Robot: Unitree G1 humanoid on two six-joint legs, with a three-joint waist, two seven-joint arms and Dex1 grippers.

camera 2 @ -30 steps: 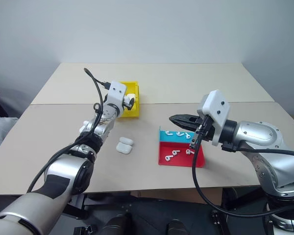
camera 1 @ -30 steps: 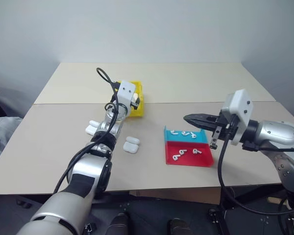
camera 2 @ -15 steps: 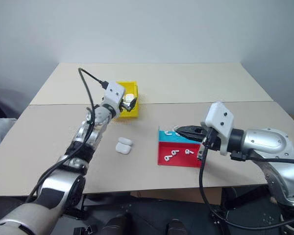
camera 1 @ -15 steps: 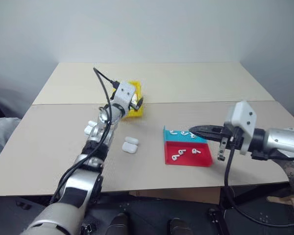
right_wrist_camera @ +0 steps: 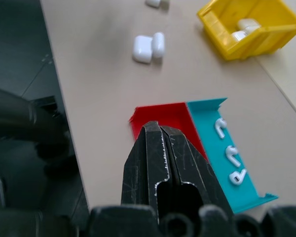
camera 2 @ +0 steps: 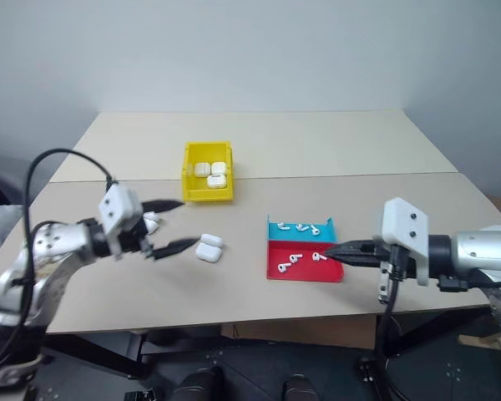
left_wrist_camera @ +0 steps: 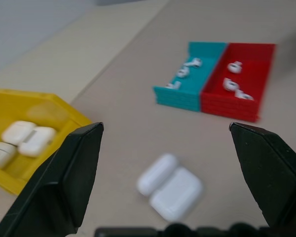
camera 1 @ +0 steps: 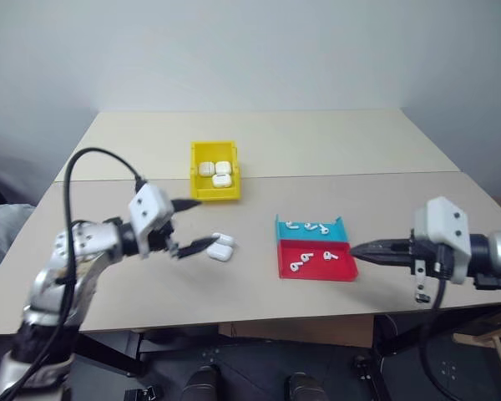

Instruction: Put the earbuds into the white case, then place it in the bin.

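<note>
A white case (camera 1: 222, 246) lies on the table with its lid apparently flipped open, also seen in the left wrist view (left_wrist_camera: 170, 186). My left gripper (camera 1: 207, 222) hovers just left of it, open and empty. The yellow bin (camera 1: 215, 190) stands farther back with three white cases (camera 1: 216, 172) inside. Several earbuds (camera 1: 307, 225) lie in the teal tray (camera 1: 310, 234), and more earbuds (camera 1: 301, 266) in the red tray (camera 1: 342, 272). My right gripper (camera 1: 353, 248) is shut and empty, its tip just right of the red tray.
Another small white case (camera 2: 150, 223) sits on the table behind my left gripper. A seam between two tabletops runs across under the bin. The near table edge lies close below both arms.
My left gripper has pulled back from the yellow bin to the near left, beside the case on the table. My right gripper has drawn back rightward, off the trays.
</note>
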